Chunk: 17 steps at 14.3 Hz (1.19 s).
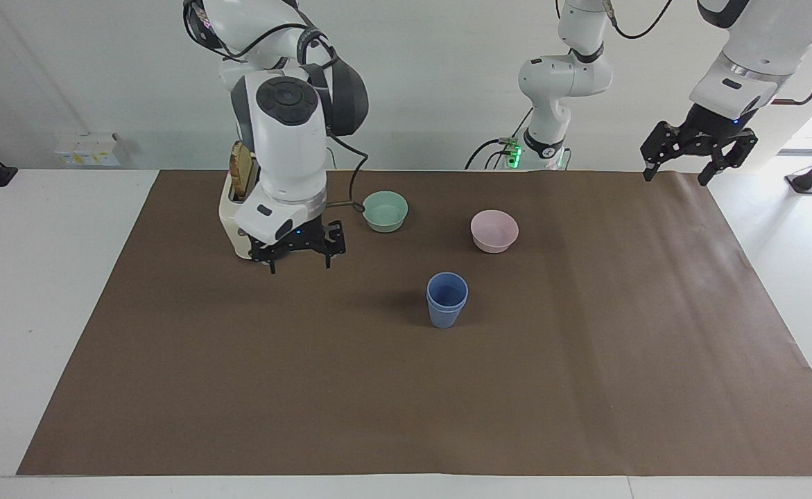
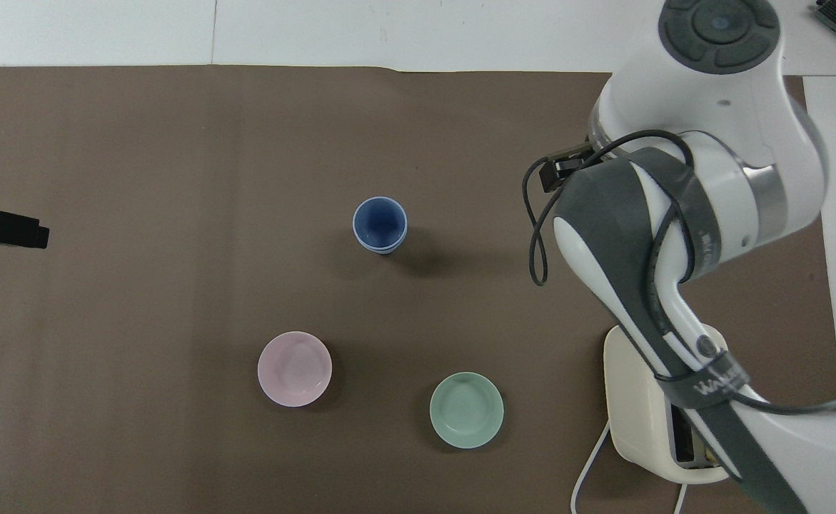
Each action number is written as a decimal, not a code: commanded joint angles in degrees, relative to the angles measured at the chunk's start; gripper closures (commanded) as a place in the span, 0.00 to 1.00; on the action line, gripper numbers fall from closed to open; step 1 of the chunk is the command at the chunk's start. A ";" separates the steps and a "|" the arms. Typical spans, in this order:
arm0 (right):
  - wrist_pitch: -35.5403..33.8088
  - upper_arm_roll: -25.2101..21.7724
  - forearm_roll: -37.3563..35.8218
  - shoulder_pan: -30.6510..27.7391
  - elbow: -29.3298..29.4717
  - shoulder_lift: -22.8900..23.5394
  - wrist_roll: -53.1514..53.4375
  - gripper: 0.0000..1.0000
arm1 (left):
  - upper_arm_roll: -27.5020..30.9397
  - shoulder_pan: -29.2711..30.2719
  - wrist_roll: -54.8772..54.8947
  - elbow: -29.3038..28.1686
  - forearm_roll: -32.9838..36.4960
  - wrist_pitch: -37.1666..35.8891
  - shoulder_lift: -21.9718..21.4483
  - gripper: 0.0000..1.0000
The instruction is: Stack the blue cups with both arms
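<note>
The two blue cups (image 1: 446,299) stand nested one in the other, upright on the brown mat near its middle; they also show in the overhead view (image 2: 380,225). My right gripper (image 1: 300,262) is open and empty, high over the mat beside the toaster, well apart from the cups. In the overhead view its arm hides most of it. My left gripper (image 1: 676,173) is open and empty, held high over the mat's corner at the left arm's end, where the arm waits; its tip shows in the overhead view (image 2: 3,234).
A cream toaster (image 1: 229,211) with a slice of bread stands at the right arm's end, partly hidden by the right arm. A mint-green bowl (image 1: 385,211) and a pink bowl (image 1: 494,230) sit nearer to the robots than the cups.
</note>
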 commanded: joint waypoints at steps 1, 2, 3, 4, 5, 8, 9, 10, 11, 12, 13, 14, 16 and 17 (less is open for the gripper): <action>-3.02 0.71 3.28 -4.65 -0.99 -4.33 -2.08 0.00 | -0.30 0.78 0.62 0.52 -0.02 -1.28 -0.34 0.00; -3.64 0.62 4.16 -5.87 -1.07 -5.47 -1.90 0.00 | -0.30 0.78 0.62 0.52 -0.02 -1.28 -0.34 0.00; -4.43 0.62 4.95 -7.28 -1.08 -6.27 -1.90 0.00 | -0.30 0.78 0.62 0.52 -0.02 -1.28 -0.34 0.00; -5.40 0.62 5.83 -8.25 -1.16 -7.15 -1.81 0.00 | -0.47 0.70 0.88 0.52 -0.02 -1.54 -0.34 0.00; -6.10 0.62 6.36 -8.87 -1.34 -7.94 -1.81 0.00 | -0.39 0.17 0.71 0.52 -0.02 -1.54 -0.34 0.00; -8.21 0.54 10.57 -11.06 -1.43 -10.22 -1.55 0.00 | -0.74 -0.01 -5.50 0.78 -0.19 -0.84 -0.26 0.00; -9.00 0.54 10.67 -11.51 -1.43 -11.10 -1.46 0.00 | -0.82 -0.01 -7.71 0.78 -0.45 -0.49 -0.25 0.00; -9.88 0.54 10.67 -11.86 -1.51 -11.81 -1.37 0.00 | -0.83 0.17 -7.82 0.78 -0.54 -0.48 -0.25 0.00; -10.85 0.54 10.67 -12.39 -1.52 -12.33 -1.29 0.00 | -0.74 -0.01 -7.91 0.43 -0.54 -0.40 -0.34 0.00; -11.55 0.54 10.67 -12.74 -1.60 -12.86 -1.20 0.00 | -0.74 0.08 -7.65 0.25 -0.54 -0.48 -0.34 0.00; -12.08 0.54 10.67 -12.92 -1.69 -13.30 -1.20 0.00 | -0.82 0.25 -7.56 0.25 -0.54 -0.40 -0.34 0.00; -12.70 0.54 10.67 -13.01 -1.78 -13.92 -1.20 0.00 | -0.74 0.43 -6.43 0.17 -0.54 -0.40 -0.34 0.00; -13.14 0.54 10.76 -13.18 -2.39 -15.41 -1.11 0.00 | -0.56 0.78 -3.34 -0.01 -0.54 -0.40 -0.43 0.00; -13.58 0.54 10.76 -13.44 -2.66 -16.20 -1.20 0.00 | -0.47 0.78 -3.34 -0.10 -0.54 -0.48 -0.43 0.00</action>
